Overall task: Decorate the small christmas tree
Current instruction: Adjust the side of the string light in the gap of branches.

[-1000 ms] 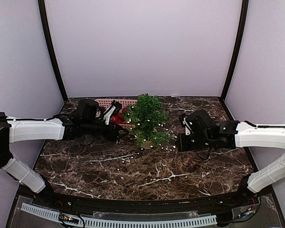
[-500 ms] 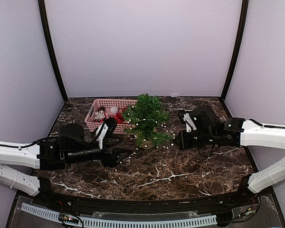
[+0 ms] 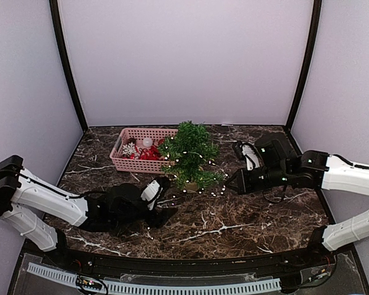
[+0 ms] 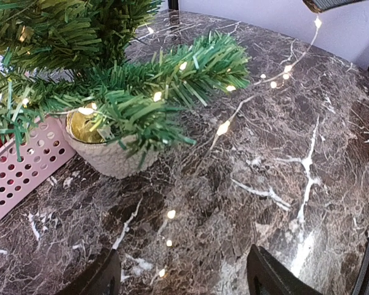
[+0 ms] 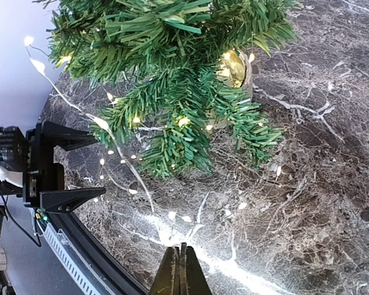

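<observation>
Back from the pink basket, my left pincer now lies low, near-left of the small christmas tree, jaws wide and holding nothing. My right pincer, right of the tree, pinches the light string draped over it.

A dark marble table is carrying a pink basket at the far left. Just right of it, a tree is standing in its pot. A lit light string is trailing over the marble near the pot.
</observation>
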Motion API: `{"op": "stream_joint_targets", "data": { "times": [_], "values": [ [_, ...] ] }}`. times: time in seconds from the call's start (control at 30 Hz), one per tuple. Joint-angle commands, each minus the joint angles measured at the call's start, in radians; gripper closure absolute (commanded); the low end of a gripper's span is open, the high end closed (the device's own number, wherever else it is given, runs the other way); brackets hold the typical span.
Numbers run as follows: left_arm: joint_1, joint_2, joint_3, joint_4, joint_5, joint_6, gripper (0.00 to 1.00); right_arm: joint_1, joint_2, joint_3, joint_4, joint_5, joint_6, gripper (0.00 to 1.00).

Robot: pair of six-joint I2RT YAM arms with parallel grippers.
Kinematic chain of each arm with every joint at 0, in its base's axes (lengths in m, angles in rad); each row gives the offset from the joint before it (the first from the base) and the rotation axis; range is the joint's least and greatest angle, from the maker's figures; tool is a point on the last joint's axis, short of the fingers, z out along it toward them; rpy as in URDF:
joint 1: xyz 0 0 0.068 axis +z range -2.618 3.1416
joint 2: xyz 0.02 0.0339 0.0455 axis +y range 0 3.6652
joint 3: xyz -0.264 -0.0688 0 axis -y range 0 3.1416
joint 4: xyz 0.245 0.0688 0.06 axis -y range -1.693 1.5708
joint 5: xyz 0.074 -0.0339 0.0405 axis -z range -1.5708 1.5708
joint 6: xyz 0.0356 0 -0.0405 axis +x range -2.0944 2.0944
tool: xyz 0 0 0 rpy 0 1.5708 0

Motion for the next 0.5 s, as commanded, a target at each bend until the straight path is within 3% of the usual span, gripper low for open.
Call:
{"op": "stream_joint_targets", "data": {
  "times": [0.0,0.27,0.47],
  "values": [
    [0.031,0.051,0.001,0.184,0.0,0.005,0.25,0.005,0.003,0.029,0.027,-0.029,-0.003,1.0],
    [0.097,0.169,0.028,0.273,0.066,-0.026,0.26,0.005,0.005,0.036,0.031,-0.027,-0.001,1.0],
    [0.109,0.196,0.048,0.284,0.101,-0.019,0.46,0.005,0.008,0.036,0.037,-0.018,0.0,1.0]
  ]
}}
